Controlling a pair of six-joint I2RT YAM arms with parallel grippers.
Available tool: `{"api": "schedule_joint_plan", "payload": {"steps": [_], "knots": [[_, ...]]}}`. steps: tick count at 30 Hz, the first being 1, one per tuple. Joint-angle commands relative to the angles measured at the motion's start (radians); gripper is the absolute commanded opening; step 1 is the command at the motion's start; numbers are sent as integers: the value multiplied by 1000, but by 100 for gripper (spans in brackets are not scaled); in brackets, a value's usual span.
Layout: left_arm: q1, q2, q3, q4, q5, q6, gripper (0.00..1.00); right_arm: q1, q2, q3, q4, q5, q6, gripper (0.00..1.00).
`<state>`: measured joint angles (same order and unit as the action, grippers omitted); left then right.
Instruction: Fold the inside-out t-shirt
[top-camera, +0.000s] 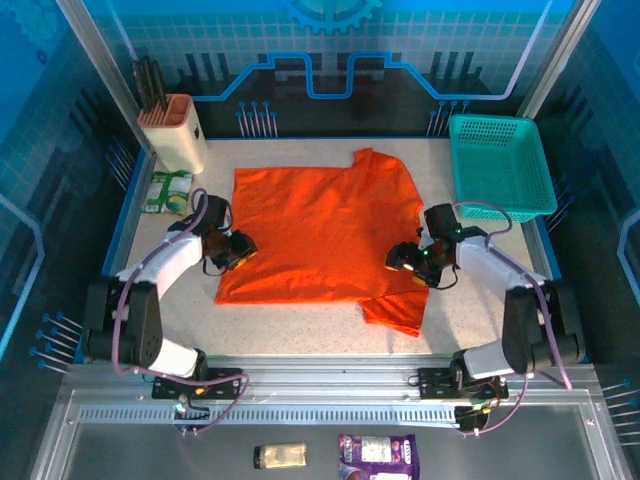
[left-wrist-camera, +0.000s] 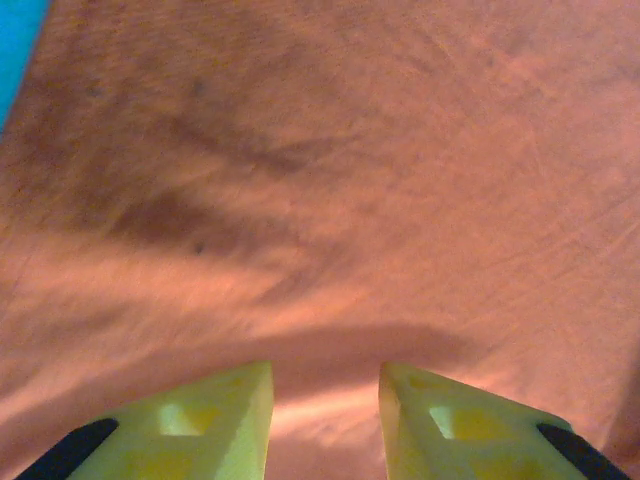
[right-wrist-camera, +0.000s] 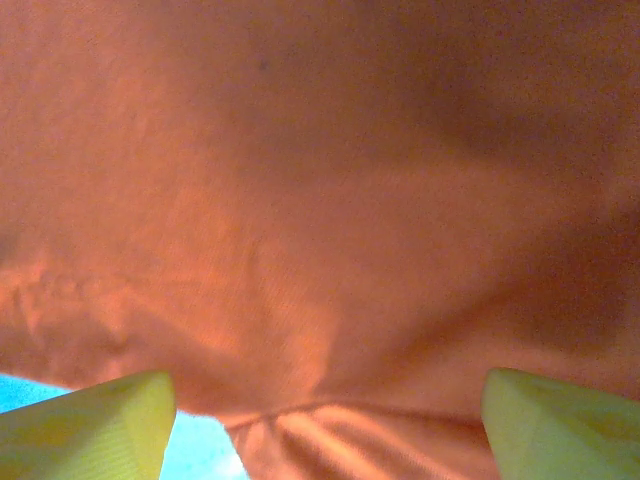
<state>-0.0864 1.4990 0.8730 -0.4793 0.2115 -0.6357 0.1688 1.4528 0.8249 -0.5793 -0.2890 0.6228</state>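
Observation:
The inside-out t-shirt (top-camera: 320, 230) is bright orange and lies spread flat in the middle of the table, with one sleeve (top-camera: 397, 310) sticking out at the near right. My left gripper (top-camera: 240, 250) sits low over the shirt's left edge. Its yellow fingers (left-wrist-camera: 240, 410) stand a little apart, with orange cloth (left-wrist-camera: 320, 180) showing in the gap, so the left gripper (left-wrist-camera: 325, 372) is open. My right gripper (top-camera: 400, 262) hovers over the shirt's right side near the sleeve seam. In the right wrist view the right gripper (right-wrist-camera: 327, 378) is wide open, with a hem (right-wrist-camera: 340, 415) between its fingers.
A teal mesh basket (top-camera: 498, 165) stands at the back right. A beige holder with dark handles (top-camera: 178, 128) and a green packet (top-camera: 168, 190) sit at the back left. A small jar (top-camera: 280, 456) and a purple packet (top-camera: 378, 455) lie below the rail. Bare speckled table (top-camera: 300, 325) shows in front.

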Motion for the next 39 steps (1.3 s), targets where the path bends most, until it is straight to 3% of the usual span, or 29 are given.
{"api": "schedule_joint_plan", "payload": {"steps": [1,4,14,18,23,31,39], "knots": [[-4,91,-10,9,-4,27,33,-49,62,7,68,-47,-43,80],[1,96,-62,8,-34,4,32,-84,72,-35,53,-11,-34,80],[22,-141,-330,40,-27,-94,34,-117,-78,-156,-35,15,-17,81],[21,-202,-308,23,-11,-80,34,-115,-148,-136,-84,-5,-14,79],[17,-163,-142,24,52,-22,34,-110,-153,-18,-55,-70,-53,78],[-40,123,250,2,131,57,29,-117,165,374,21,-124,-176,70],[-91,328,458,-14,137,66,29,-127,599,890,-38,-53,-329,56]]}}
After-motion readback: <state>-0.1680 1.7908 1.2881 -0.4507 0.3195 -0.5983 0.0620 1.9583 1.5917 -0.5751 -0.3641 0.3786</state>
